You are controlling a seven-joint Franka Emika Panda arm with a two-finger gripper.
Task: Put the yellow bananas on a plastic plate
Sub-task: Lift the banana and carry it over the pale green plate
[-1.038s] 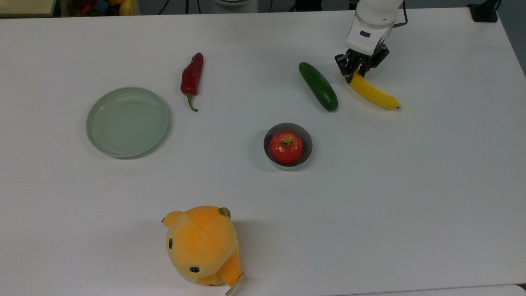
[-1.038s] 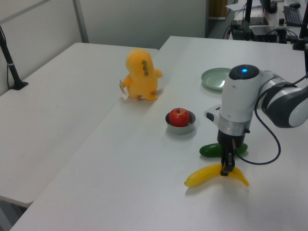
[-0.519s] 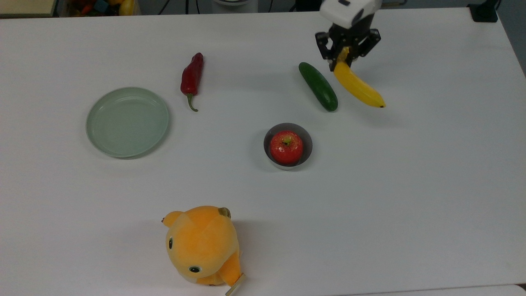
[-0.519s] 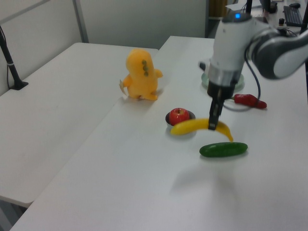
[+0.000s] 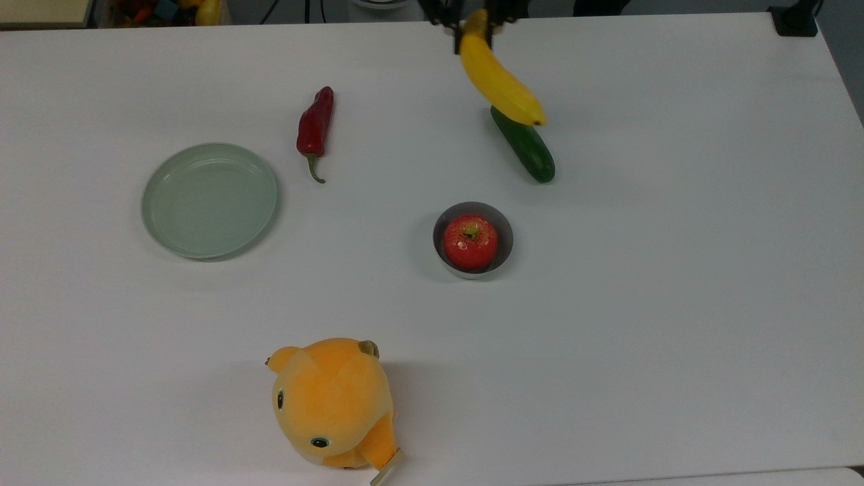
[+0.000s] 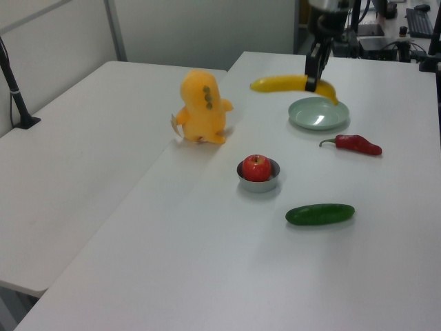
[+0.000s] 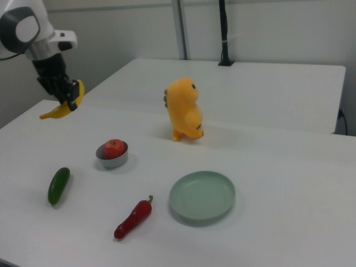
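Surface: white table (image 5: 675, 304), seen across all three views, with a second white table pushed up beside it and grey partition walls behind in the left view and right view.
Gripper: the gripper (image 5: 472, 20) is seen at the top edge of the top view, at upper right of the left view (image 6: 311, 81) and at upper left of the right view (image 7: 69, 94); its fingers are clamped on one end of the banana, well up off the table.
Banana: the yellow bananas (image 5: 499, 77) (really just one curved banana) is held in the air, pinched near its end, with the dark tip pointing toward lower right in the top view, where it overlaps the cucumber's upper end. In the left view (image 6: 279, 83) it's stretched out roughly level, overlapping the plate's far rim in the frame. In the right view (image 7: 58, 110) it's drooping down-left from the fingers.
Plate: the plastic plate (image 5: 158, 223) is sat at middle left of the top view, pale mint, nothing on it; also seen in the left view (image 6: 331, 118) and the right view (image 7: 222, 206).
Cucumber: dark green cucumber (image 5: 530, 150), flat on the table, upper right of centre in the top view.
Chili: red chili pepper (image 5: 315, 125), placed just up-right of the plate in the top view.
Bowl: small grey bowl (image 5: 505, 251) near the centre, with a red apple (image 5: 470, 241) sat inside it.
Plush: orange plush toy (image 5: 331, 401), parked at the bottom of the top view, well apart from everything else.
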